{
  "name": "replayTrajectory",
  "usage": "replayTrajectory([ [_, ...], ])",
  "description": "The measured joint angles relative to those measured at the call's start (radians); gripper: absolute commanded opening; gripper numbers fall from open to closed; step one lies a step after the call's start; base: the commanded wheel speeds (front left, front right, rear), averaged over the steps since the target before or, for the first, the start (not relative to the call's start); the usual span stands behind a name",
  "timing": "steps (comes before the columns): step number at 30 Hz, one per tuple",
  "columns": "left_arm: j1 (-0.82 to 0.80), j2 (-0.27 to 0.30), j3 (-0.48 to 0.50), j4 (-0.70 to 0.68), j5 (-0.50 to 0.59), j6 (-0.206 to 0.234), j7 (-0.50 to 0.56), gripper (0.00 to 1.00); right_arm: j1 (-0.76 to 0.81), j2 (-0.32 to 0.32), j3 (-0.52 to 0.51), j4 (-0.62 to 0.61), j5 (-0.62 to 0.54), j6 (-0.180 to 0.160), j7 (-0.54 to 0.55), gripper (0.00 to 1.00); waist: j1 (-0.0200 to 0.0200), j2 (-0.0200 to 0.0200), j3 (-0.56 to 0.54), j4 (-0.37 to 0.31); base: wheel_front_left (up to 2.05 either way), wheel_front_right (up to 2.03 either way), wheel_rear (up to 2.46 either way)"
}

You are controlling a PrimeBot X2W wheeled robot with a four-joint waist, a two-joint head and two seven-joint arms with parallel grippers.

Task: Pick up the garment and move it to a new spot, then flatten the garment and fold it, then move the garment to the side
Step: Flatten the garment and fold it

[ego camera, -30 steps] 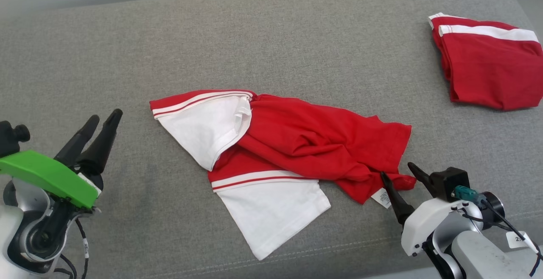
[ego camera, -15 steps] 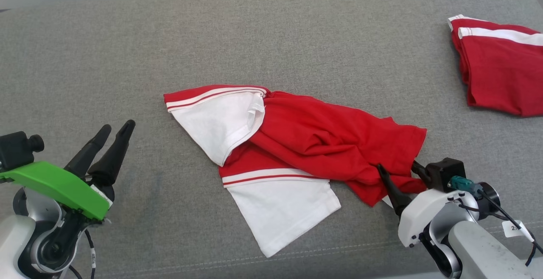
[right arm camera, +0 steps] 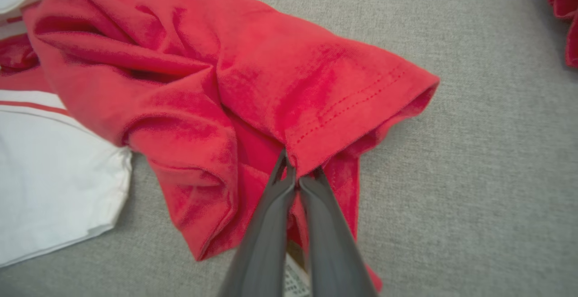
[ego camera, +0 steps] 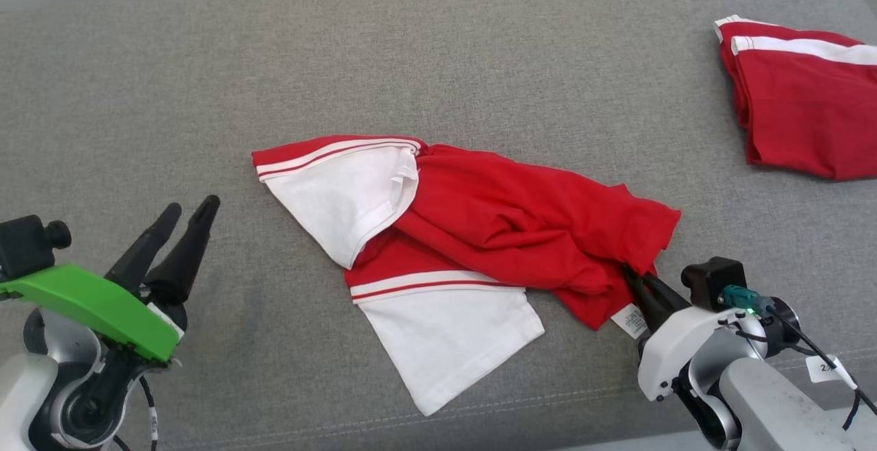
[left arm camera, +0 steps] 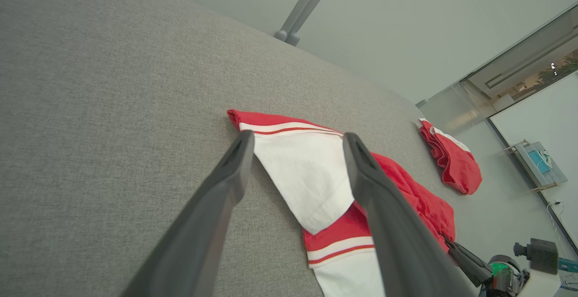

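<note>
right jaws: pressed together, pinching hem of red shirt point(ego camera: 521, 225)
left jaws: spread, white sleeve point(left arm camera: 307, 175) just beyond their tips
second red garment point(ego camera: 801, 115): well beyond right jaws

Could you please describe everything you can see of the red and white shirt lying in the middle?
The shirt is soft knit cloth, red in the body with two white sleeves joined by red-and-white striped bands. It lies crumpled on the grey cushion, a white label showing at its near hem. The right gripper is shut on a fold of that stitched red hem.
</note>
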Motion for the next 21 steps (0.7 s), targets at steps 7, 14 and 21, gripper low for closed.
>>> replayTrajectory([
  [7, 0.008, -0.029, -0.060, 0.003, -0.050, -0.001, 0.071, 1.00, -0.019, -0.001, -0.026, -0.017, 0.022, 0.005, -0.004, 0.00, 0.0000, 0.0000, 0.030, -0.005, 0.00, 0.00, 0.00],
  [14, -0.026, -0.069, -0.075, 0.078, -0.071, 0.008, 0.112, 1.00, -0.071, -0.012, -0.035, -0.049, 0.021, 0.005, -0.014, 0.00, 0.0000, 0.0000, 0.054, -0.014, 0.00, 0.00, 0.00],
  [21, -0.090, -0.150, -0.128, 0.179, -0.074, 0.013, 0.151, 1.00, -0.085, -0.023, -0.046, -0.056, 0.021, 0.005, -0.019, 0.00, 0.0000, 0.0000, 0.069, -0.028, 0.00, 0.00, 0.00],
])
